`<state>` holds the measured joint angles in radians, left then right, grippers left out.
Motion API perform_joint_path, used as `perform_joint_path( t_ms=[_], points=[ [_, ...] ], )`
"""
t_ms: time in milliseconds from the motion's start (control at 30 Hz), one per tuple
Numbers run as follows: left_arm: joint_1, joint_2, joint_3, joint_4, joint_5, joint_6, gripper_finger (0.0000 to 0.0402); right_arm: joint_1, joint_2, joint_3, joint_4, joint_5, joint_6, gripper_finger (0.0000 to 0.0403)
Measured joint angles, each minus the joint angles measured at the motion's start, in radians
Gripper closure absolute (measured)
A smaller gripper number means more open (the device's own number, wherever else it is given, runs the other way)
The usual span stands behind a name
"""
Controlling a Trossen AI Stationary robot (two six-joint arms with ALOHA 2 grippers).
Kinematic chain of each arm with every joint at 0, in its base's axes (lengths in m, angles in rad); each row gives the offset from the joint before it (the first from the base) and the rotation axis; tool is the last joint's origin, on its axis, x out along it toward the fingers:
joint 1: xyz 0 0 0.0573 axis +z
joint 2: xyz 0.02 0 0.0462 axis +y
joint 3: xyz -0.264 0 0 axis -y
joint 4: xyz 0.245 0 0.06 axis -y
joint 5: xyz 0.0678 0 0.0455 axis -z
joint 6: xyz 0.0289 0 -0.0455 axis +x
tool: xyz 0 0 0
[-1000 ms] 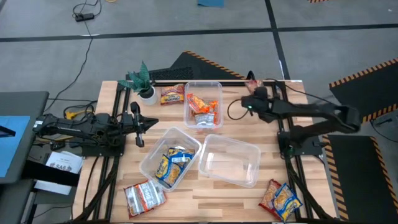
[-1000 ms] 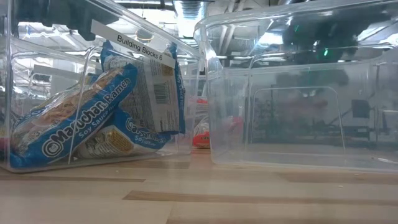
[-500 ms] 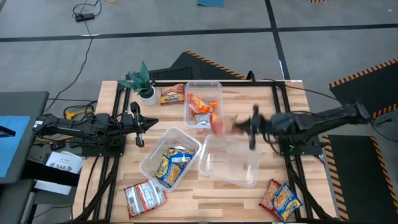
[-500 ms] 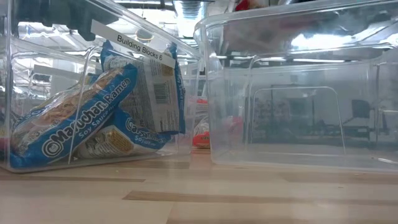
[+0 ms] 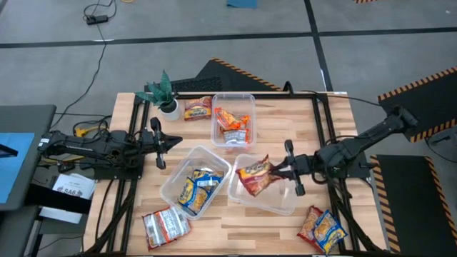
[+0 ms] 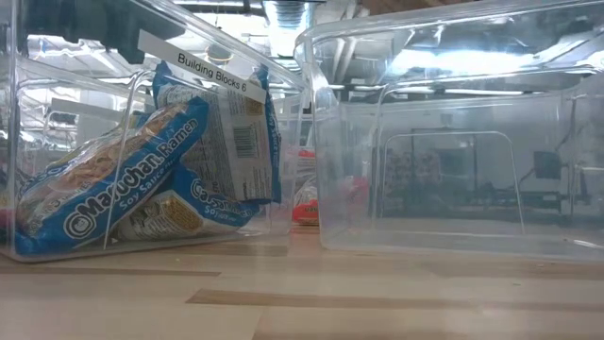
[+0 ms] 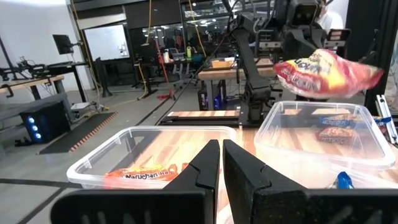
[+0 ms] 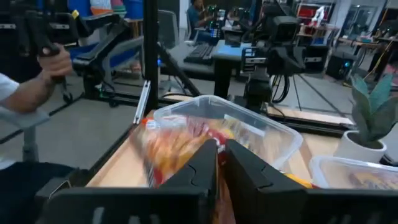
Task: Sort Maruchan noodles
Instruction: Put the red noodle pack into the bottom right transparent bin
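Note:
My right gripper (image 5: pixel 275 170) is opening on a red packet (image 5: pixel 255 175) over the empty near-right tub (image 5: pixel 285 201); the packet also shows in the left wrist view (image 7: pixel 323 71). The far tub (image 5: pixel 233 98) holds orange packets. The near-left tub (image 5: pixel 171 187) holds yellow-and-blue packets (image 6: pixel 123 179). Loose packets lie flat on the table: one by the plant (image 5: pixel 198 108), a maroon-and-silver one (image 5: pixel 166 225) near left, a red one and a blue one (image 5: pixel 323 228) near right. My left gripper (image 5: pixel 175 140) is shut and empty at the table's left side. My right gripper has the red packet's right-hand end (image 8: pixel 202 149) between its two fingers. The fingers come about level from the table's right. The packet sticks out past the fingertips toward the table's left, lifted clear above the empty tub.
A small green potted plant (image 5: pixel 166 96) stands at the far left corner. The three tubs fill the table's middle. Bare wood shows along the near edge (image 5: pixel 243 225) and at the far right (image 5: pixel 285 118). A person's hand (image 8: pixel 53 62) shows in the room beyond.
My right gripper has swung from the table's far right corner toward the near edge and the left, carrying the red packet. It now stands over the empty near-right tub with the packet clear of it. My left arm has kept still.

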<state>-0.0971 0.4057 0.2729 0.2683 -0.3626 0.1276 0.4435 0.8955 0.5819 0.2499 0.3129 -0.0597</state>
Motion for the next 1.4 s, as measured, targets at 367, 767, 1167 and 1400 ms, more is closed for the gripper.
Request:
perform_joint_path(
  t_ms=[367,767,1167,1400],
  points=[
    [0.000,0.000,0.000,-0.002,0.000,0.000,0.0391,-0.014,0.000,0.000,0.081,0.057,-0.013,0.0320],
    [0.000,0.000,0.000,-0.008,0.000,0.000,0.0391,-0.014,0.000,0.000,0.087,0.138,-0.218,0.0315],
    [0.000,0.019,0.001,-0.006,-0.170,-0.015,0.0391,-0.086,0.004,0.000,0.098,0.138,-0.253,0.0315],
    [0.068,0.133,0.001,-0.007,-0.300,-0.119,0.0373,-0.195,0.022,0.001,0.099,0.138,-0.117,0.0315]
  ],
)
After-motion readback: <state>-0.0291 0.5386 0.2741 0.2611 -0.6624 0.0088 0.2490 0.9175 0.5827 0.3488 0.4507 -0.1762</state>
